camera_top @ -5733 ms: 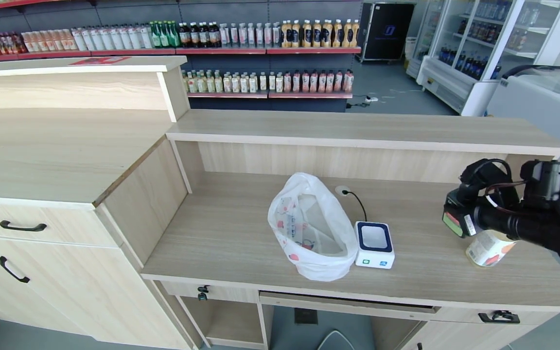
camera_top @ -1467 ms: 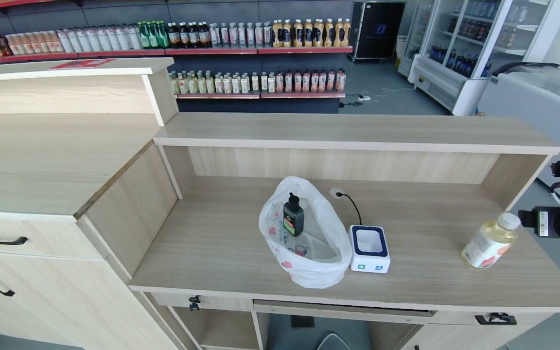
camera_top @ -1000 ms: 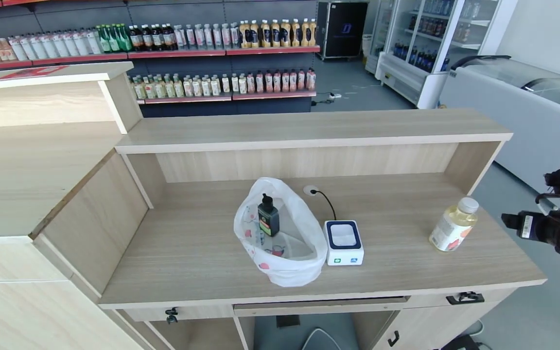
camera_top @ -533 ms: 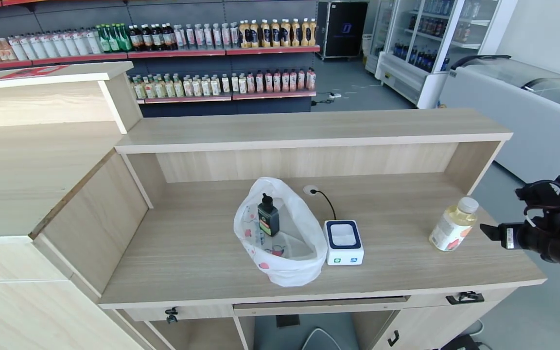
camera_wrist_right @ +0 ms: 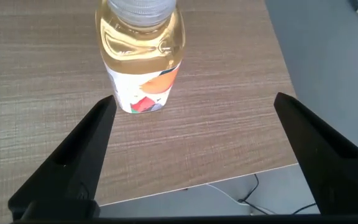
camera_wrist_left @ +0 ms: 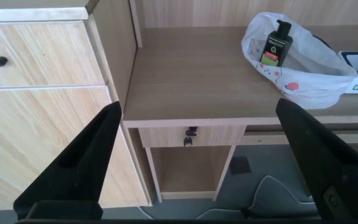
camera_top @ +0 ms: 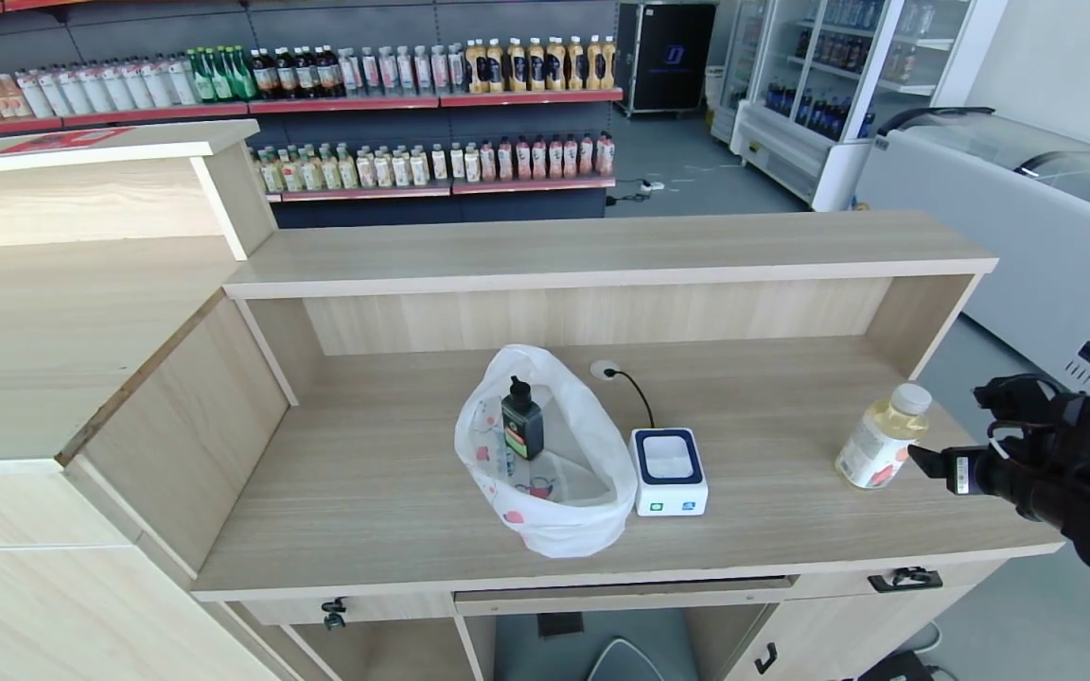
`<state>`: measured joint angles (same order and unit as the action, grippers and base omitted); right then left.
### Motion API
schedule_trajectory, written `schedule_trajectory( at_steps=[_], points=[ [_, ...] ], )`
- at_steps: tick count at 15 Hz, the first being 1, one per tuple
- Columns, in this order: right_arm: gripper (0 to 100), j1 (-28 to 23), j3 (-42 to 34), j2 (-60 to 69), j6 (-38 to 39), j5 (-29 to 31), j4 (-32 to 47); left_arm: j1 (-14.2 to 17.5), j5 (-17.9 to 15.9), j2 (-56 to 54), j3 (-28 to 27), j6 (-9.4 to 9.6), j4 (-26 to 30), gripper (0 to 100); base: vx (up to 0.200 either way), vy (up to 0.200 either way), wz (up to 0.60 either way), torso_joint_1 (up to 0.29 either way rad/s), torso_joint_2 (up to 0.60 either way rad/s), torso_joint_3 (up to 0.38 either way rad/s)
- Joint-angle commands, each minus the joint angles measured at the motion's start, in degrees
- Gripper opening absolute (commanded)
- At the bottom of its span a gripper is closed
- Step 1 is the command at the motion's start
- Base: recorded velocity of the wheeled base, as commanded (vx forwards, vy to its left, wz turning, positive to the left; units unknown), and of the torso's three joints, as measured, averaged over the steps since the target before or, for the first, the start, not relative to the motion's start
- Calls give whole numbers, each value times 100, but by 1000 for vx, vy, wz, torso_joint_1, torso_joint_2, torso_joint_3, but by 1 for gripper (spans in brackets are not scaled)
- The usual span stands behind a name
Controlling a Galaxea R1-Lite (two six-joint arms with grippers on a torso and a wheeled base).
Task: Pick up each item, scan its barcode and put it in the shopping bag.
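Note:
A clear bottle of yellow liquid (camera_top: 883, 437) with a white cap and an orange-printed label stands upright at the counter's right end. My right gripper (camera_top: 931, 463) is level with it just off that end, open, a short gap from the bottle. In the right wrist view the bottle (camera_wrist_right: 140, 56) lies ahead of the spread right gripper (camera_wrist_right: 194, 99), outside its fingers. The white shopping bag (camera_top: 545, 473) sits mid-counter with a black pump bottle (camera_top: 522, 419) upright inside. A white scanner (camera_top: 669, 471) stands right of the bag. My left gripper (camera_wrist_left: 197, 106) hangs open and empty off the counter's front left.
The counter (camera_top: 772, 530) has a raised back ledge (camera_top: 602, 251) and a side wall (camera_top: 923, 312) at its right end, close behind the bottle. The scanner's black cable (camera_top: 635, 392) runs to a hole at the back. A taller cabinet (camera_top: 81, 322) stands on the left.
My right gripper has moved left toward the yellow bottle over the last second. The black pump bottle it held 5.7 s ago now stands in the bag. The head camera shifted earlier.

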<state>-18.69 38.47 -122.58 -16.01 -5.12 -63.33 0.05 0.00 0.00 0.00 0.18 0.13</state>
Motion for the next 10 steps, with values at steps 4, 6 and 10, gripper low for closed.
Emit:
schedule_trajectory(
  at_steps=[4, 6, 10],
  points=[
    [100, 85, 152, -443, -17, -174, -224, 4, 0, 9, 0, -1, 4, 100, 0, 0, 0, 0, 0, 0],
    [100, 164, 222, -530, -17, -191, -259, 4, 0, 9, 0, -1, 4, 100, 0, 0, 0, 0, 0, 0],
    [100, 340, 468, -820, -52, -174, -461, 4, 0, 9, 0, -1, -5, 100, 0, 0, 0, 0, 0, 0]
  ],
)
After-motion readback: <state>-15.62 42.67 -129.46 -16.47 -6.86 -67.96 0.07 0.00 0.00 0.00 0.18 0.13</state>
